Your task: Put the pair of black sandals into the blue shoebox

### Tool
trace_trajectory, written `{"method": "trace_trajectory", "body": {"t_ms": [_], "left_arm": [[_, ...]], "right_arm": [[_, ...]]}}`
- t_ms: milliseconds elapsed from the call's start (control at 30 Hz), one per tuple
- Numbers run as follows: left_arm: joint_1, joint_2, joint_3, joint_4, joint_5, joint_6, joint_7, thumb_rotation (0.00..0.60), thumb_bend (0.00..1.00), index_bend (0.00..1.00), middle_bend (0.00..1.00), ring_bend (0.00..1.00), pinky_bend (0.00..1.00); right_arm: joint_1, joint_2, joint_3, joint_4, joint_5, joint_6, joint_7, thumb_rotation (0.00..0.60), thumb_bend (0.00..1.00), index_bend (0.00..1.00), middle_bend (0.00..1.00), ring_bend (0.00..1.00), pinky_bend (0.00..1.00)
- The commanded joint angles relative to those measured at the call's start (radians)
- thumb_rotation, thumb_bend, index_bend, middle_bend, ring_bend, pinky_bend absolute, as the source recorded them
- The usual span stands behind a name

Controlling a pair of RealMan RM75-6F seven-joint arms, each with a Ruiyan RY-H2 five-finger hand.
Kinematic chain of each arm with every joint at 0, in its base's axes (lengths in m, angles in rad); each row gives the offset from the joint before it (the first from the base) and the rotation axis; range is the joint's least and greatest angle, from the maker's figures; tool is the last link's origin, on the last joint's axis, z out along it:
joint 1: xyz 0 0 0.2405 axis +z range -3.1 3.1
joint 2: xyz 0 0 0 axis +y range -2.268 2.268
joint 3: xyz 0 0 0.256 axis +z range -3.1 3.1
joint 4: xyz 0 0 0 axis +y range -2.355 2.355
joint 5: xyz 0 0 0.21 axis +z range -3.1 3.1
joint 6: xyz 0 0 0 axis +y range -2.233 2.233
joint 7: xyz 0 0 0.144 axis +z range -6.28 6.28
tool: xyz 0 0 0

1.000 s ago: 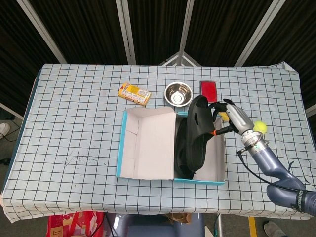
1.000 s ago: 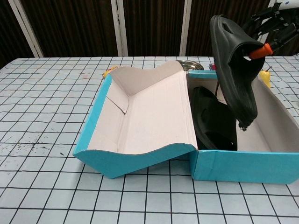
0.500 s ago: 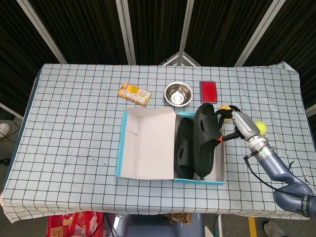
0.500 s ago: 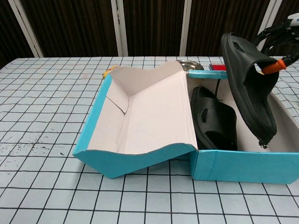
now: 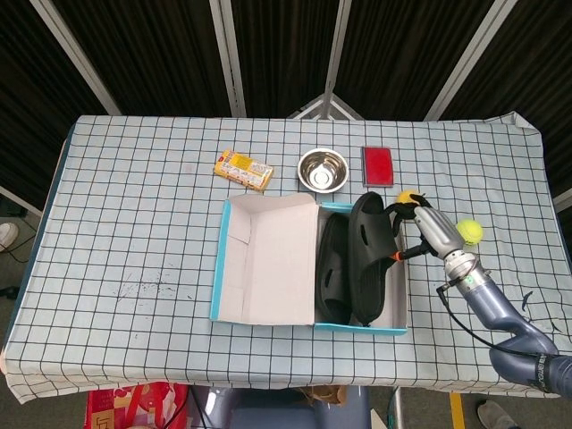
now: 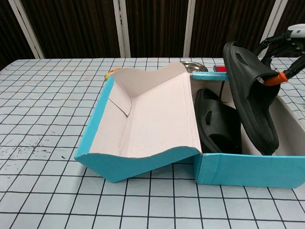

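change: held sandal lower than a second ago, its tip now inside the box.
blue shoebox (image 5: pixel 268 315): frame centre, lid open leftward.
first sandal (image 6: pixel 219 121): lying in box.
second sandal (image 6: pixel 252 107): tilted, right side of box.
right hand (image 5: pixel 427 231): grips second sandal.

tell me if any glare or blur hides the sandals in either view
Head view: sharp, even light; only the bowl glints. Chest view: both sandals clear, the held sandal crisp, but the right hand is cut off at the frame edge.

A lab-like test booth: checked tablecloth (image 5: pixel 134 206) on a table, black curtains (image 5: pixel 161 54) behind metal struts.
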Motion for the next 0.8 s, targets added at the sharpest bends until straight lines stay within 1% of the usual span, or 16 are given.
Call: {"method": "trace_trajectory", "body": {"t_ms": [33, 333, 800], "left_arm": [[-0.001, -0.002, 0.0, 0.001, 0.0, -0.001, 0.004, 0.6, 0.5, 0.16, 0.03, 0.0, 0.1], [-0.003, -0.005, 0.0, -0.001, -0.001, 0.001, 0.016, 0.6, 0.5, 0.16, 0.03, 0.0, 0.1], [-0.003, -0.004, 0.0, 0.001, -0.002, 0.0, 0.011, 0.6, 0.5, 0.16, 0.03, 0.0, 0.1]], "right_arm": [[-0.003, -0.014, -0.009, 0.022, -0.013, 0.001, 0.015, 0.6, 0.54, 0.77, 0.57, 0.25, 0.0], [-0.001, -0.025, -0.031, 0.057, -0.027, -0.024, 0.037, 0.6, 0.54, 0.77, 0.57, 0.25, 0.0], [0.017, -0.023, -0.046, 0.051, 0.006, -0.092, -0.038, 0.6, 0.54, 0.77, 0.58, 0.25, 0.0]]}}
